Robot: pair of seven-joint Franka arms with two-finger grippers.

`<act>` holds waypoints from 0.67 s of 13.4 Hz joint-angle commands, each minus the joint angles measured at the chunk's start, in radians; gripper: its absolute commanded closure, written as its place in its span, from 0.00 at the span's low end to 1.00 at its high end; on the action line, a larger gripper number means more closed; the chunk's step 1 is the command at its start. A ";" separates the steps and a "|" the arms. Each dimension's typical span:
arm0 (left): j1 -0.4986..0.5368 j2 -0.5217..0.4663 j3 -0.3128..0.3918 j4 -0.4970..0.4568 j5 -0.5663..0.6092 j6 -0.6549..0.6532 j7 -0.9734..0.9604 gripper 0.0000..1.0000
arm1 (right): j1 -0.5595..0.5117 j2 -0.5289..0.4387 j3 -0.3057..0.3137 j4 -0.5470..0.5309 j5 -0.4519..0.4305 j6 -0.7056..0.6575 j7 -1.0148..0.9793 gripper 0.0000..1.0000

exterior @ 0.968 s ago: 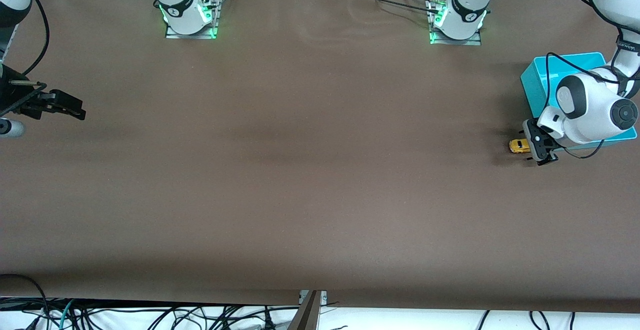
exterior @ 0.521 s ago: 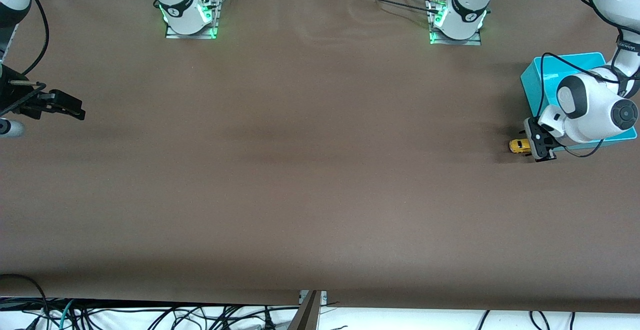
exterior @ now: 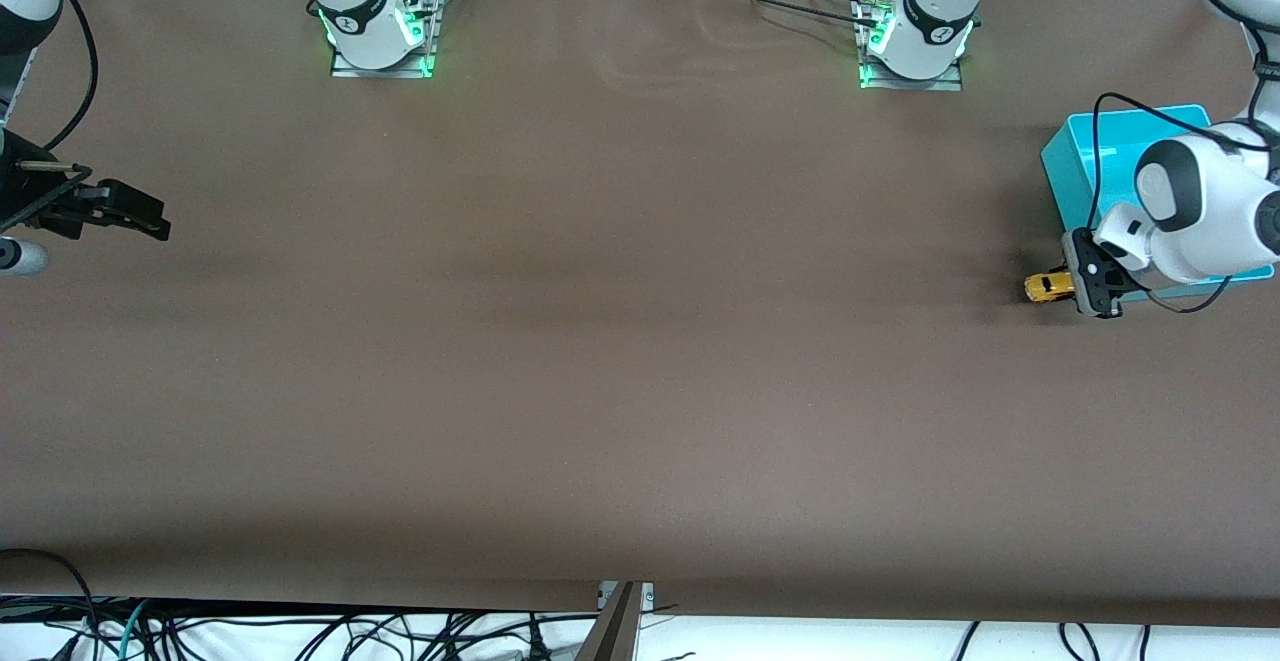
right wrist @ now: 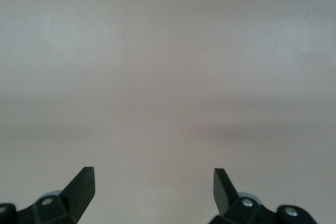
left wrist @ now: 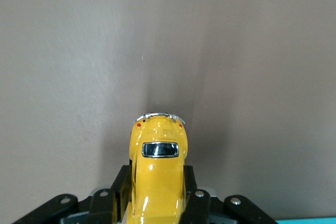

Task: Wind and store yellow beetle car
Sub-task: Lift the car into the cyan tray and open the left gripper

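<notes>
1. The right gripper [exterior: 150, 221] hangs over the table [exterior: 600, 341] at the right arm's end, well apart from everything else. In the right wrist view its fingers [right wrist: 81, 187] stand spread wide with only bare brown cloth between them. This arm waits.

2. The middle of the table holds nothing that bears on the task.

3. The yellow beetle car [exterior: 1046, 287] sits toward the left arm's end of the table, just beside the turquoise bin [exterior: 1075, 156] and a little nearer to the front camera than the bin's middle.

4. The left gripper [exterior: 1085, 286] is down at the car with its jaws pinching the car's sides. In the left wrist view the black fingers [left wrist: 119, 192] press the yellow body [left wrist: 157, 174] from both flanks, and most of the car pokes out ahead of them.

5. Risks, as I judge them:
   - The hold looks to be on one end of the car only, so the rounded, glossy shell could squirt forward out of the pinch when dragged.
   - Winding likely needs the wheels pressed to the cloth; too light a press and they skid instead of turning.
   - The soft cloth may bunch under a drag.
   - The bin stands close, so a backward pull could knock the wrist or the cable against its wall.
</notes>
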 commanded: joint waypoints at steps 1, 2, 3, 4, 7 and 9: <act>-0.009 -0.083 -0.022 0.057 -0.027 -0.155 0.016 1.00 | -0.003 -0.016 -0.001 -0.010 0.015 0.002 0.005 0.00; -0.009 -0.117 -0.023 0.077 -0.026 -0.207 0.009 1.00 | -0.003 -0.016 -0.001 -0.010 0.017 0.002 0.005 0.00; 0.000 -0.149 -0.028 0.082 -0.021 -0.254 0.003 1.00 | -0.004 -0.016 -0.001 -0.010 0.017 0.002 0.005 0.00; 0.014 -0.189 -0.028 0.082 -0.015 -0.293 0.003 1.00 | -0.004 -0.016 -0.001 -0.010 0.015 0.002 0.005 0.00; 0.101 -0.269 -0.023 0.063 0.060 -0.381 0.019 1.00 | -0.004 -0.016 -0.001 -0.010 0.017 0.002 0.005 0.00; 0.141 -0.283 0.010 0.019 0.130 -0.373 0.073 1.00 | -0.003 -0.016 -0.001 -0.010 0.015 0.002 0.005 0.00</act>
